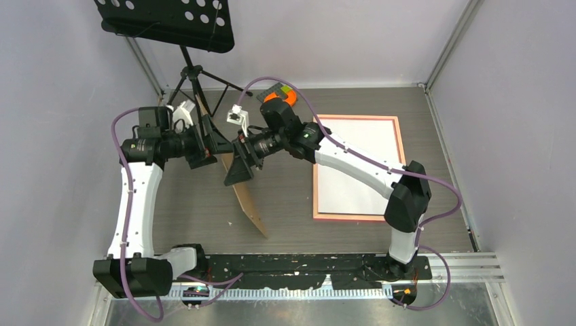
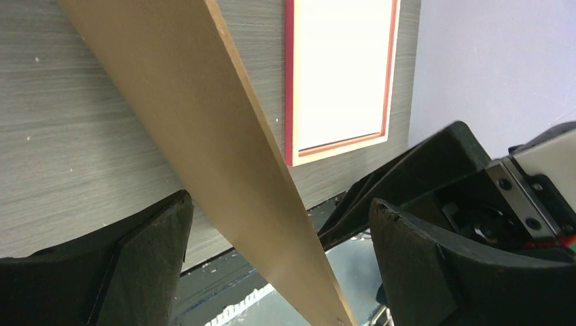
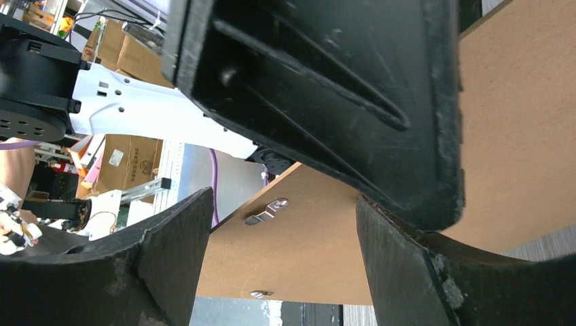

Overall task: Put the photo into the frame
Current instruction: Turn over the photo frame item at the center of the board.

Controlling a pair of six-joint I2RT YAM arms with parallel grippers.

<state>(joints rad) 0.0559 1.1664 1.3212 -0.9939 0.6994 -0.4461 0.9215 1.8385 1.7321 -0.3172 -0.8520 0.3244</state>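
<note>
The left gripper (image 2: 280, 204) and right gripper (image 3: 283, 198) gape wide by the brown board (image 1: 248, 204), up on its edge. The frame (image 1: 346, 217) lies flat to the right, white inside. Next, I think, the board goes on it.

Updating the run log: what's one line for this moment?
backing board: on edge between hands | left hand: open | right hand: open | frame: lying flat

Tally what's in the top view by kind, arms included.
Arms: 2 (left arm, right arm)
Frame: 1
White sheet inside it: 1
Brown board: 1
Orange roll: 1
Music stand: 1
Total: 7
</note>
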